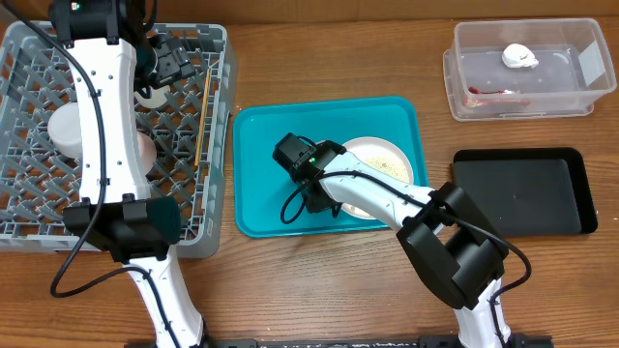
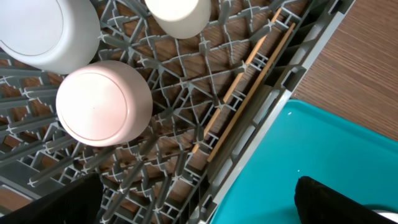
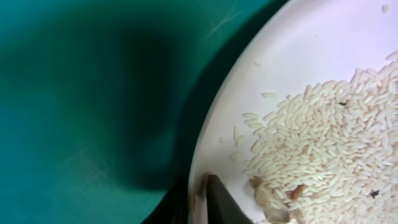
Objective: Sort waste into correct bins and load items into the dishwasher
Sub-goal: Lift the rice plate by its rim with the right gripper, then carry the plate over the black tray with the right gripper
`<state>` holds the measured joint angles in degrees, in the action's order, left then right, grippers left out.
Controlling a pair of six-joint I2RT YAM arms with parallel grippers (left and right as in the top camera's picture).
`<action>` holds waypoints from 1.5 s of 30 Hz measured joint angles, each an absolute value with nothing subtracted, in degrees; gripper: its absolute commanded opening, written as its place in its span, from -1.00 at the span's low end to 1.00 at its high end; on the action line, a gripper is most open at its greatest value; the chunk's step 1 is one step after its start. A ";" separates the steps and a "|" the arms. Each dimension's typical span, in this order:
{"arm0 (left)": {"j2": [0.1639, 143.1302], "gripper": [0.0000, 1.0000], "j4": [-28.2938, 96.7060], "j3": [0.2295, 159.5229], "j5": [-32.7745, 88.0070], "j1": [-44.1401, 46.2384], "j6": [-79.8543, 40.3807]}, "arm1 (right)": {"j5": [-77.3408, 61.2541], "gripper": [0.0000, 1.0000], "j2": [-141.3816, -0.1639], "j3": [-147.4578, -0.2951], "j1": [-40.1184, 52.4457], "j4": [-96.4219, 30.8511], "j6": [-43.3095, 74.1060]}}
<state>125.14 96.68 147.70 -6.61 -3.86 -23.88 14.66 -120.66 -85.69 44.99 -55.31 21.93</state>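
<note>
Teal tray [image 1: 259, 135] holds the rice plate [image 1: 379, 166], its left rim between the right gripper [image 1: 325, 198] jaws, grip unconfirmed; left gripper [image 1: 170, 62], jaws apart and empty, hangs over the dish rack [image 1: 219, 116].

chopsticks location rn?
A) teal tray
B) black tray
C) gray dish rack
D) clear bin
C: the chopsticks lie on the grid of the gray dish rack along its right side. The left wrist view also shows them inside the rack wall, short of the teal tray.
</note>
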 measured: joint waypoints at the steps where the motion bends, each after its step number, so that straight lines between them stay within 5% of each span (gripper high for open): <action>1: 125.16 1.00 96.68 147.70 -6.61 -3.86 -23.88 | 15.18 -0.92 -120.66 -85.73 44.99 -55.37 21.98; 31: 125.14 1.00 96.66 147.70 -6.61 -3.86 -23.88 | 38.48 -0.92 -121.36 -92.27 43.42 -72.01 23.42; 45: 125.14 1.00 96.66 147.70 -6.61 -3.86 -23.88 | 44.40 -0.92 -121.36 -92.27 34.02 -74.17 28.53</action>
